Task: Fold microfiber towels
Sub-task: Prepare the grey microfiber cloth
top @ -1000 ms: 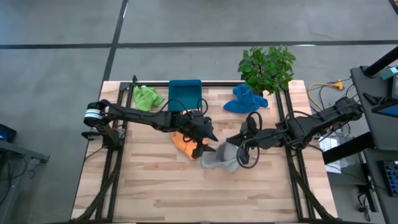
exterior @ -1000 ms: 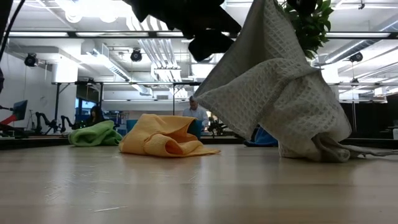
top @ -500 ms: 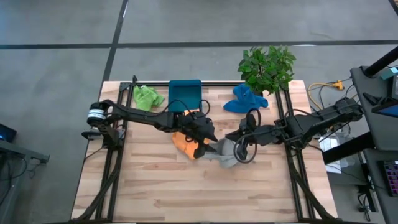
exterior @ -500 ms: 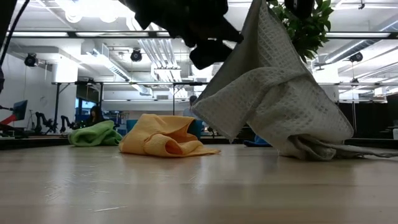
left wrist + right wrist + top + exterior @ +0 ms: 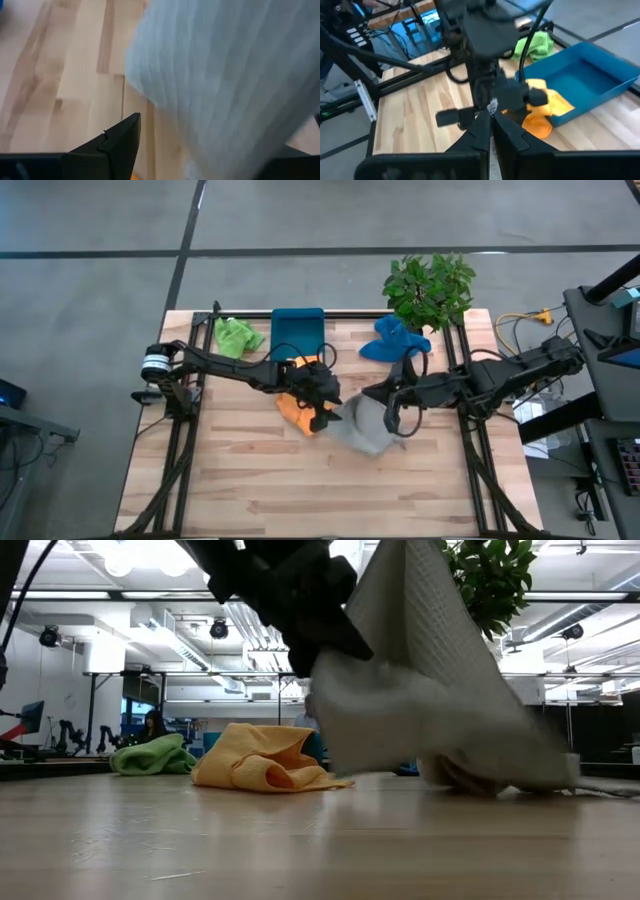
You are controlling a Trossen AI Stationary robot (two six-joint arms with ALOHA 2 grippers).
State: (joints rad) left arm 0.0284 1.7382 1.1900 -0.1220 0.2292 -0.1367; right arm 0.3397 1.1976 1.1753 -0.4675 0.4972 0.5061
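The grey towel (image 5: 362,432) hangs as a peaked heap near the table's middle, its upper end in my shut right gripper (image 5: 362,396). My left gripper (image 5: 326,412) is open just left of it, low beside the towel's hanging left side (image 5: 360,710), which fills the space between the open fingers (image 5: 116,145) in the left wrist view. The orange towel (image 5: 293,408) lies crumpled under the left arm. The green towel (image 5: 236,335) lies at the far left and the blue towel (image 5: 392,340) at the far right. My right gripper pinches the grey towel's upper end (image 5: 405,565) between its two shut fingers, slanting down from the table's right side. The cloth hangs below the fingers in a cone, and its lower end (image 5: 500,775) rests on the table. One layer or several, I cannot tell. My left gripper stands at the towel's hanging left side; whether its fingers touch the cloth, I cannot tell.
A teal tray (image 5: 298,332) stands at the far edge behind the orange towel. A potted plant (image 5: 430,285) stands at the far right corner. Bare wood (image 5: 300,490) runs along the near half of the table.
My left gripper has sunk toward the grey towel's left side, rolling a little. My right gripper has risen slightly with the towel's top. The towel's hanging left side has swung toward the left gripper, while its lower end has stayed on the table.
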